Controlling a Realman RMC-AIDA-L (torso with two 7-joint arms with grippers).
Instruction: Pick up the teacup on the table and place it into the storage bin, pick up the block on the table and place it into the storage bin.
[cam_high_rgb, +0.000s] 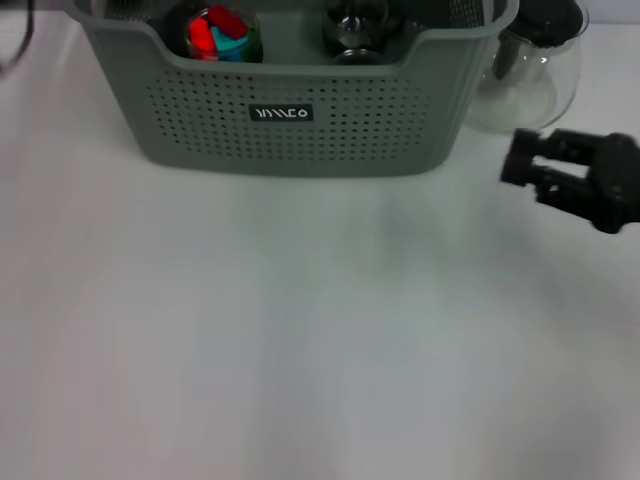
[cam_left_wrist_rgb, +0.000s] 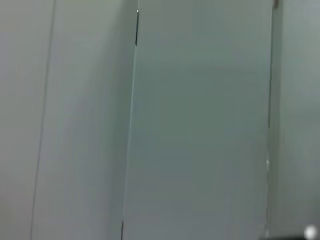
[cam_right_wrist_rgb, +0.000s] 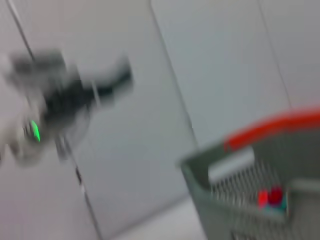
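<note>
The large grey-green rectangular plastic storage bin (cam_high_rgb: 295, 120) with perforated sides sits at the top centre of the head view on the white table (cam_high_rgb: 300, 340), its long axis running left to right across the frame, and its long front wall with the small black label (cam_high_rgb: 281, 113) faces the camera. Inside it, at upper left, stands a clear glass teacup (cam_high_rgb: 224, 35) holding red and teal blocks (cam_high_rgb: 220, 32); a second dark glass item (cam_high_rgb: 358, 32) lies near the bin's middle, too unclear to name. Just beside the bin's right end, at the upper right of the frame, stands a clear glass teapot with a black lid (cam_high_rgb: 530, 65).

The right gripper (cam_high_rgb: 520, 165), black, hangs at the right edge of the head view, below the teapot and apart from the bin, pointing left; whether its jaws are apart or together cannot be told. The right wrist view shows the bin's corner (cam_right_wrist_rgb: 240, 185) at lower right. The left gripper is blurred at the upper left of the right wrist view.
</note>
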